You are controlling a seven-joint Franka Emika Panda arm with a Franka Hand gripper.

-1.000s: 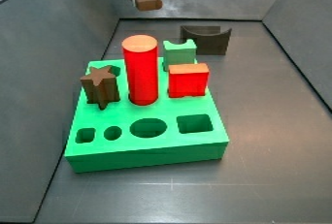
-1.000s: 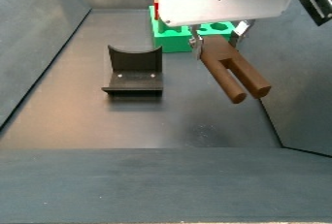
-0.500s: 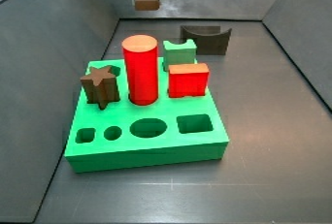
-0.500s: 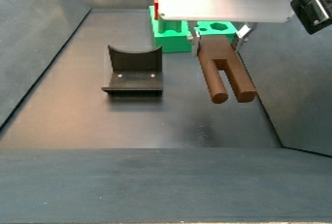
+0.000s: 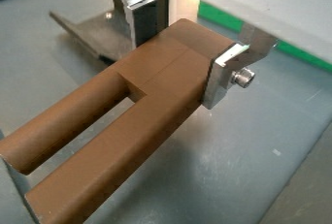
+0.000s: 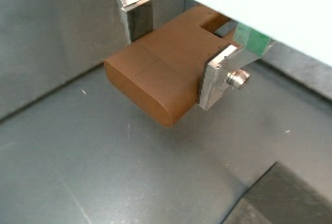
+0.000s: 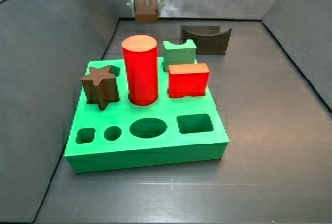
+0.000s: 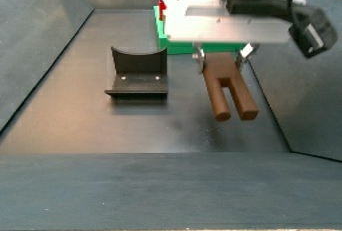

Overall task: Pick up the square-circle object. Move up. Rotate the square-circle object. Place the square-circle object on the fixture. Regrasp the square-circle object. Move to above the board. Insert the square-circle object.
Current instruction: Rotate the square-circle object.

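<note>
Gripper (image 8: pixel 223 55) with square-circle object (image 8: pixel 227 88) beside fixture (image 8: pixel 135 73)

A side view looks down from beyond the board (image 7: pixel 146 121) toward the fixture (image 7: pixel 205 38); a side view faces back the opposite way, sharing both. Both wrist views sit close over my jaws (image 5: pixel 176 44), filled by the peg (image 5: pixel 123 107).

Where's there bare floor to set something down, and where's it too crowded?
Bare floor lies in front of the board, and between the fixture and the near edge. Crowded: the board's back half, with the red cylinder, red block and star peg. The claw holds the square-circle object in the air right of the fixture.
</note>
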